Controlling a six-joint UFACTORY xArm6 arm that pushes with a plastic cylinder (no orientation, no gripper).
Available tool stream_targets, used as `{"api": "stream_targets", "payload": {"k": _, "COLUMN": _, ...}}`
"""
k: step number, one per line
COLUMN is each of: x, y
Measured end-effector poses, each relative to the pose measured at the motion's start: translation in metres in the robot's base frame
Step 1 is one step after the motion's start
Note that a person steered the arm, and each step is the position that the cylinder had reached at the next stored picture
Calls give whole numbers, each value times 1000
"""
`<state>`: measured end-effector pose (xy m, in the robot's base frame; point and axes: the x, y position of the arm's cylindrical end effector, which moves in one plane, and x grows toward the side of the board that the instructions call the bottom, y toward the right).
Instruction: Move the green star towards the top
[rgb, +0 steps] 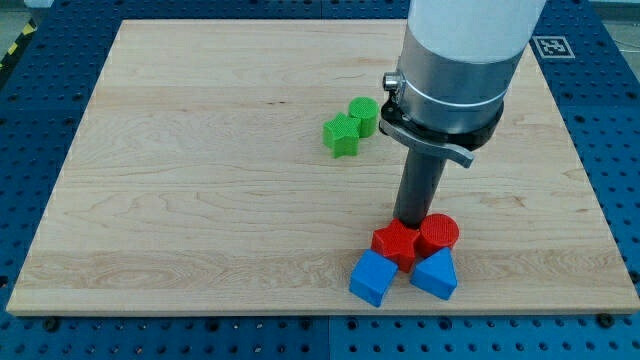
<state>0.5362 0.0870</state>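
Arm: one, entering from the view's top, right of centre. White cylindrical upper housing, grey metal collar below it, black bracket clamped round the collar. Rod: straight, dark, upright, descending from the bracket toward the near side of the scene. My tip (409, 221): lower end of rod, down at table height.

Bright, even light; sharp focus, soft faint shadows throughout.

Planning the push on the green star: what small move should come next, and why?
Probably slide my tip toward the view's left, clear of the red blocks it stands by. The green star-shaped block, touching the green cylinder, lies up-left; pushing it topward needs the tip below it.
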Motion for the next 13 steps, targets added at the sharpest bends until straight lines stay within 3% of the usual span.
{"api": "stream_targets", "payload": {"k": 3, "x": -1, "y": 9}}
{"api": "stream_targets", "payload": {"k": 6, "x": -72, "y": -4}}
{"api": "stream_targets", "payload": {"k": 7, "x": -76, "y": 3}}
{"api": "stream_targets", "payload": {"k": 9, "x": -75, "y": -49}}
{"api": "stream_targets", "payload": {"k": 11, "x": -126, "y": -54}}
{"api": "stream_targets", "payload": {"k": 13, "x": -127, "y": -54}}
